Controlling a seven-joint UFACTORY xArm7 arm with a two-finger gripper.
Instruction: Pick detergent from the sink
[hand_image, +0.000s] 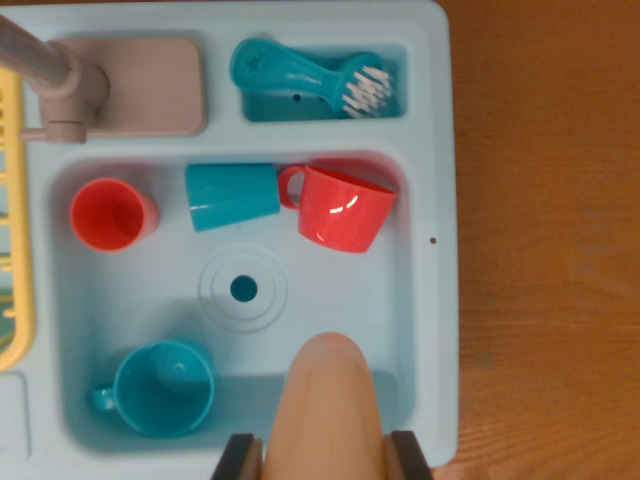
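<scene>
Wooden surface (540, 250) frames the blue sink (425, 330), and our hand (325, 462) sits at the bottom edge, closed on the tan detergent bottle (325, 400). We judge the grasp made; it is lifted clear of the cups (340, 205).

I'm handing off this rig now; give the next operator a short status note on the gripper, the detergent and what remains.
Gripper: shut on the detergent bottle, an orange-tan bottle between the two dark fingers at the wrist view's bottom edge.
Bottle: above the sink basin's near side; it is off the floor.
Also in the basin: red cup, teal cup, red mug, teal mug.
Done: grasp and lift. Left: hold the bottle clear of the sink.
</scene>
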